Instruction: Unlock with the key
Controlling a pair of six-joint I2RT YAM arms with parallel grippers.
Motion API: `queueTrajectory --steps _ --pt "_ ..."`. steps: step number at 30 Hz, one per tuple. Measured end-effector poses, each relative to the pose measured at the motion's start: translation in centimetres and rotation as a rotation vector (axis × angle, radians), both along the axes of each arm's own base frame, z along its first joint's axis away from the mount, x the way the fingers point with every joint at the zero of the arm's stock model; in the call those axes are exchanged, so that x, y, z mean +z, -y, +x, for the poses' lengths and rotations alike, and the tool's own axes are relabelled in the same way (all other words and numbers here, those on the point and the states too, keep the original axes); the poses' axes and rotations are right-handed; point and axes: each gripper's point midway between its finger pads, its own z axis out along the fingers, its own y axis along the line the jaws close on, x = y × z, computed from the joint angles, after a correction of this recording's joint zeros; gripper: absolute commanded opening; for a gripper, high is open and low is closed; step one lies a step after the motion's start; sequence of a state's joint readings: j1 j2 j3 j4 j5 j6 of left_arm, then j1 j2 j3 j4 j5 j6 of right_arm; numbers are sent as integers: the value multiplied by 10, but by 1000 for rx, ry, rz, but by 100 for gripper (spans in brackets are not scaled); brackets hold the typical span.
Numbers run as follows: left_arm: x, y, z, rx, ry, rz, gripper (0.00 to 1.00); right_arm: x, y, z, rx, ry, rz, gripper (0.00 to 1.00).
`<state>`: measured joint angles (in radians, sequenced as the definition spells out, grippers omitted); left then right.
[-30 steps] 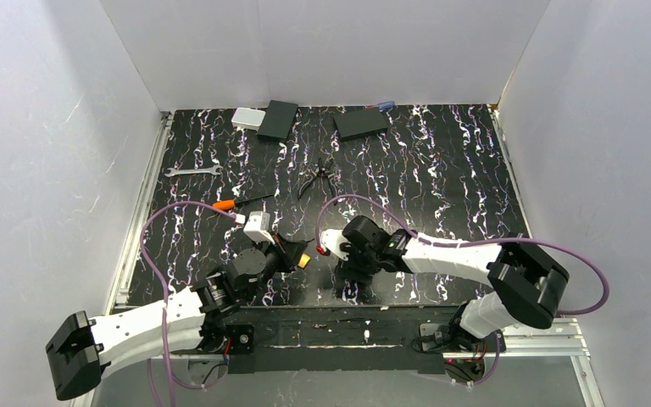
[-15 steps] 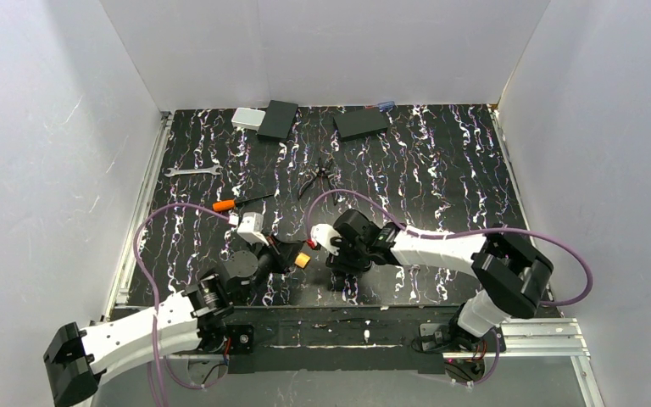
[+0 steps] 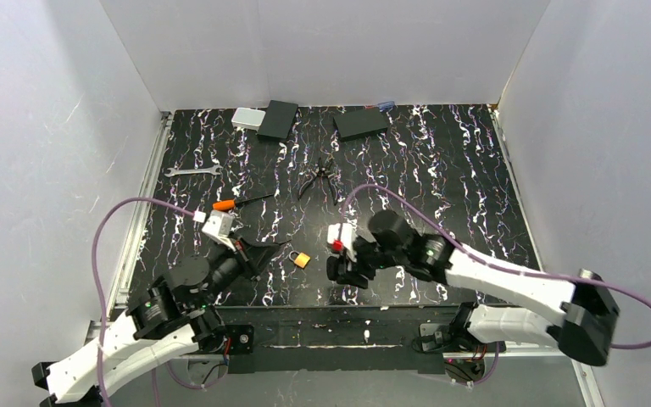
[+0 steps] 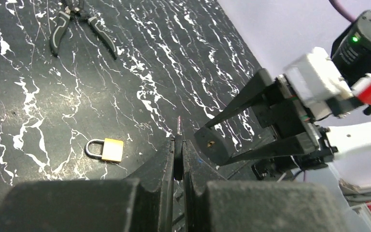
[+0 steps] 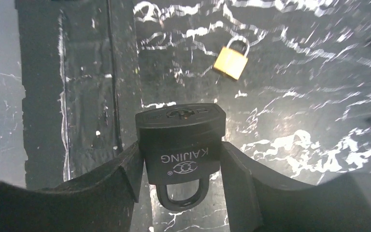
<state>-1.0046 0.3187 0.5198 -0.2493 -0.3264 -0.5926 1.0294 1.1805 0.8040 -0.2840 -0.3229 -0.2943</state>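
Observation:
My left gripper is shut on a small key; its thin blade sticks out past the fingertips. In the top view the left gripper sits low left of centre. My right gripper is shut on a black padlock marked KAIJING, gripped by its sides with the shackle towards the wrist. From the left wrist, the black padlock shows its keyhole end just right of the key tip, a small gap apart. The right gripper hangs near the table's front edge.
A small brass padlock lies shut on the table between the grippers, and the brass padlock shows left of the key. Farther back lie pliers, an orange-handled screwdriver, a wrench and two black boxes.
The right jaws closed on the black padlock and lifted it. The left gripper drew back to the left with the key. The brass padlock stayed put.

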Motion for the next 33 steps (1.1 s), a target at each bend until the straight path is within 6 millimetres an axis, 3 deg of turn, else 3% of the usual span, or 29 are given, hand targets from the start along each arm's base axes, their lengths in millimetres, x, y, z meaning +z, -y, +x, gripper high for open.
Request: queueTrajectory --steps 6,12,16,20,26,33 --pt "22 -19 -20 -51 22 26 0 35 7 -20 33 304 290 1" --pt "17 -21 -26 -93 -1 112 0 43 -5 14 -33 647 302 1" --pt "12 -15 -28 -128 -32 164 0 38 -17 16 22 887 258 1" --pt "14 -9 -29 -153 -48 186 0 47 -26 27 26 1070 245 1" --pt "17 -1 -29 -177 -52 179 0 82 -28 35 -38 1205 317 1" --pt "33 11 -33 -229 -15 116 0 113 -19 26 -94 1161 442 1"
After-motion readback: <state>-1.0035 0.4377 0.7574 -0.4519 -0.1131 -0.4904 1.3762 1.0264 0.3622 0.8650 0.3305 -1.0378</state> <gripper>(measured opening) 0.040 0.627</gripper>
